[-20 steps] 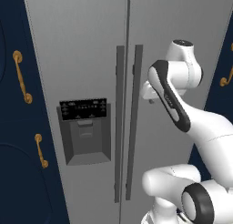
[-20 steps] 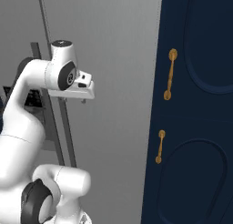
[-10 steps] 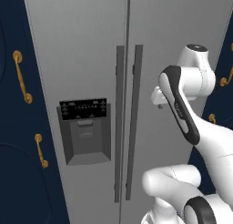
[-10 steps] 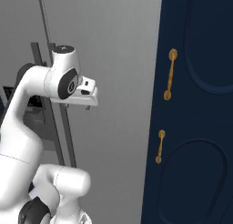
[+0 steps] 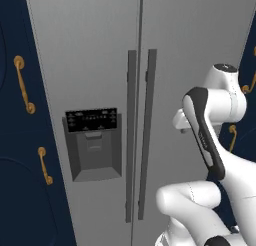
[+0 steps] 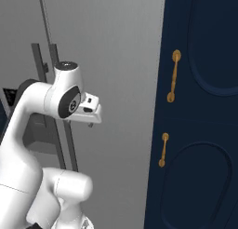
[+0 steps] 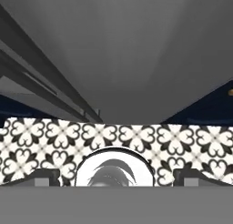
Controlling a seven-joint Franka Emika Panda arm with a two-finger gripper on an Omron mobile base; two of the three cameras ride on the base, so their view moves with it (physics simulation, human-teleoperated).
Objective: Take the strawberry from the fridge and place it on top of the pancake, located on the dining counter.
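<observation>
The fridge [image 5: 100, 65] stands shut, its two grey doors meeting at a centre seam, with two long vertical bar handles [image 5: 131, 135] side by side along that seam and one black-panel dispenser recess [image 5: 93, 142] set in the left door. In the left base view navy cabinets [image 5: 20, 190] flank it, with two gold handles [image 5: 24, 85] on the left and parts of two more at the far right behind the arm; the right base view shows two gold handles [image 6: 174, 76] on the navy cabinet [image 6: 200, 130] to the fridge's right. The white arm is raised in front of the right-hand door, its hand near the door face. In the hand view the pincer [image 7: 116, 175] has its two dark tips [image 7: 41, 175] spread wide apart with nothing between them, pointing down toward a floor [image 7: 136, 139] of black-and-white patterned tiles, with the grey fridge front and its two handle bars in the upper part of the view. The strawberry cannot be seen with the doors closed.
</observation>
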